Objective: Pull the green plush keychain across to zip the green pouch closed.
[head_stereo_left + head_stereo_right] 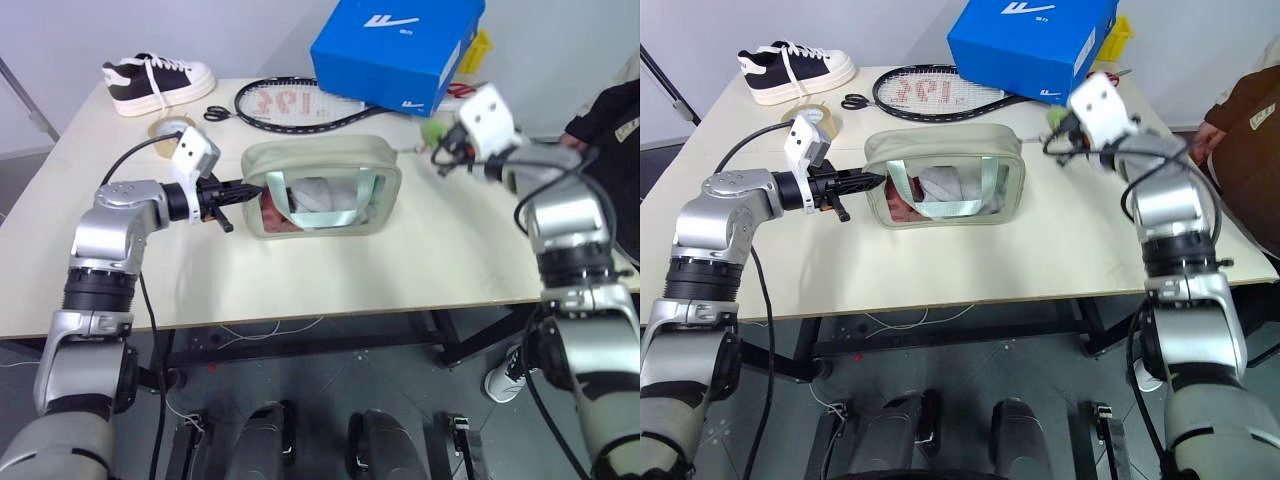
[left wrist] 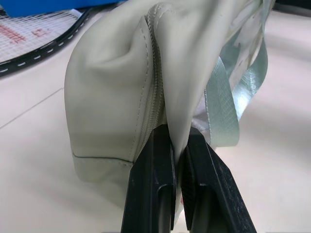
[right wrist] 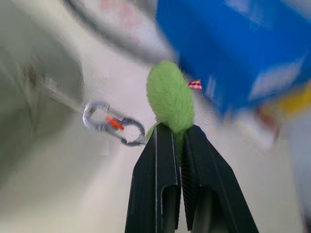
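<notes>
The green pouch [image 1: 322, 188] is stood upright on the pale table [image 1: 440, 260], its clear window and light green strap handle [image 1: 345, 205] turned toward the robot, and it is stretched between the two arms. Its end is pinched by the left gripper [image 2: 178, 160], whose two black fingers are pressed together on a fold of the sage fabric just beside the zipper seam; the strap is seen hanging right past those fingers. The green plush keychain [image 3: 170, 97] is clamped in the right gripper [image 3: 178, 133], the fuzzy lime ball squeezed between the closed fingers with a small red checked tag [image 3: 195, 84] showing at its side. A silver clip with an orange mark [image 3: 115, 124] is seen just beside that gripper's fingertips, and from it a thin link is drawn toward the pouch. In the head views the keychain is held off the pouch's far corner on the right arm's side, close to the blue shoebox [image 1: 400, 45]. Beyond the pouch, ahead of both grippers, a racket [image 1: 290, 105] is laid on the table, and further out past the left gripper a black and white sneaker [image 1: 155, 82], scissors [image 1: 216, 113] and a roll of tape [image 1: 172, 127] are found. A person's dark sleeve [image 1: 610, 110] is seen at the table's edge beyond the right arm.
</notes>
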You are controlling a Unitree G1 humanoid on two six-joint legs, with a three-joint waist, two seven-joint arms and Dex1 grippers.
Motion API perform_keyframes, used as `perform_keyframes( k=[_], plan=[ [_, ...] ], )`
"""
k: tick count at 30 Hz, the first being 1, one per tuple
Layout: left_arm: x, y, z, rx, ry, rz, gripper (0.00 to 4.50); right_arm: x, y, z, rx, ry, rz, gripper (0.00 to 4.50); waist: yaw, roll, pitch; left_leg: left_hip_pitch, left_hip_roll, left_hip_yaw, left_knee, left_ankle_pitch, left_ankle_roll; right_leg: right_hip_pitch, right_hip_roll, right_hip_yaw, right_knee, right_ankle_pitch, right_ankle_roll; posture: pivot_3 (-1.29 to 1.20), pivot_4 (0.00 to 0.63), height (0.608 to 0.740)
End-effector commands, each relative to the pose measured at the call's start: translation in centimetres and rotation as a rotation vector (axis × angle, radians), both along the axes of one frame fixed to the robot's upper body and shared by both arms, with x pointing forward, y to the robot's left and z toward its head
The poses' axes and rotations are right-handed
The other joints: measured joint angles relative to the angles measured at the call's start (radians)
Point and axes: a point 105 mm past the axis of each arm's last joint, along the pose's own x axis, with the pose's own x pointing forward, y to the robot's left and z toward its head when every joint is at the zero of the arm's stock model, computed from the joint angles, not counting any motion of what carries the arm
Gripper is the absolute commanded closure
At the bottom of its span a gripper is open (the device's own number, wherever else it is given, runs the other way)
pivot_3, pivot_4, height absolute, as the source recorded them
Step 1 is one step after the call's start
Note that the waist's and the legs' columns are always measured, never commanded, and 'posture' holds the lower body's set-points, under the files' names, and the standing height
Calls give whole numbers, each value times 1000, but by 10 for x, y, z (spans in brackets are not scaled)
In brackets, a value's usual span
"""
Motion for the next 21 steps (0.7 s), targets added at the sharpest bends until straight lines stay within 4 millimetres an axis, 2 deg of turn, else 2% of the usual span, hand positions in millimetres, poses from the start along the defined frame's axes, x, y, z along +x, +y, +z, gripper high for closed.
perform_keyframes(
  k=[1,4,7,11,13,15,17,18,19,21],
  plan=[
    [-1,7,17,3,-47,18,4500,0,-3,-28,23,12,-67,4479,-3,0,0,0,0,0,0,0,0,0,0,0,0,0,0,0,150,740],
    [-2,6,16,2,-46,15,4500,0,18,-63,143,87,-62,4479,-4,0,0,1,0,0,-1,0,0,0,1,0,0,0,0,0,150,740],
    [-2,6,17,2,-46,15,4500,0,33,-72,219,112,-49,4479,-4,0,0,1,0,0,0,0,0,1,1,0,0,0,0,0,150,740],
    [-2,5,17,2,-46,16,4500,1,47,-73,356,143,-30,4479,-1,0,0,1,0,-1,0,0,0,2,1,0,0,0,0,0,150,740],
    [-2,5,15,8,-45,16,4500,0,50,-60,414,142,6,4479,-1,0,0,1,0,-1,0,0,0,2,1,0,0,0,0,0,150,740],
    [-2,5,14,18,-44,18,4500,-2,44,-47,403,123,31,4479,0,0,0,1,0,-1,0,0,0,2,1,0,0,0,0,0,150,740],
    [-2,7,15,17,-50,22,4500,-7,32,-31,361,106,64,3829,0,0,0,1,0,-1,0,0,0,2,1,0,0,0,0,0,150,740],
    [-3,8,18,15,-52,13,3733,-12,26,-20,323,99,93,3464,2,1,0,1,0,-2,0,0,1,2,1,0,0,0,0,0,150,740],
    [-5,9,20,13,-51,0,3414,-17,21,-11,286,94,121,3040,3,1,0,1,0,-2,0,-2,3,2,1,0,0,0,0,0,150,740],
    [-9,12,23,14,-40,-28,2409,-30,15,12,215,87,187,1947,2,1,0,1,0,-2,0,-3,4,2,1,0,0,0,0,0,150,740]
  ],
)
